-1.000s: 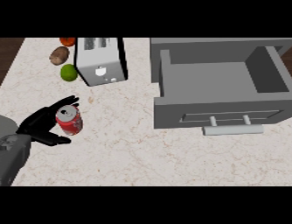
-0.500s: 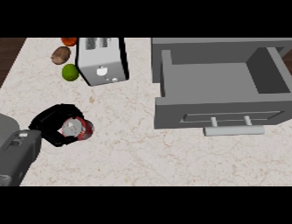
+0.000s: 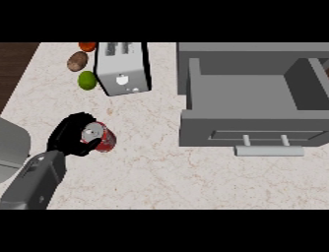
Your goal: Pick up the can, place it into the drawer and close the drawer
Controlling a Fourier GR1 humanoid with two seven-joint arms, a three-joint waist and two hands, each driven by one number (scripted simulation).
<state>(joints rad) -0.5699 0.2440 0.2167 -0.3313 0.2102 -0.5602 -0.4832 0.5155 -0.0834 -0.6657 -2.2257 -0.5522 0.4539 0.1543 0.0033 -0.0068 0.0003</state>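
Closure is the main change: the black left hand [image 3: 69,135], which a second ago stood with spread fingers around the red cylindrical can with a silver top [image 3: 103,141], now has its fingers and thumb curled round the can from the left side. Since half a second ago the hand and the can together have moved a little to the right, toward the grey box-shaped open drawer [image 3: 254,125]. The can looks tilted now, its silver top turned up and to the left, so I judge that it is lifted or is just leaving the pale marbled counter [image 3: 160,167], though I cannot tell if its bottom is free. It lies at the left part of the counter, below the white-and-silver toaster [image 3: 124,71] and well apart from the drawer. The drawer did not move; it is pulled out, its bar handle [image 3: 269,150] facing the robot. For the task this means the pick is probably done, and the carry, the placing and the closing remain. The right hand does not show.
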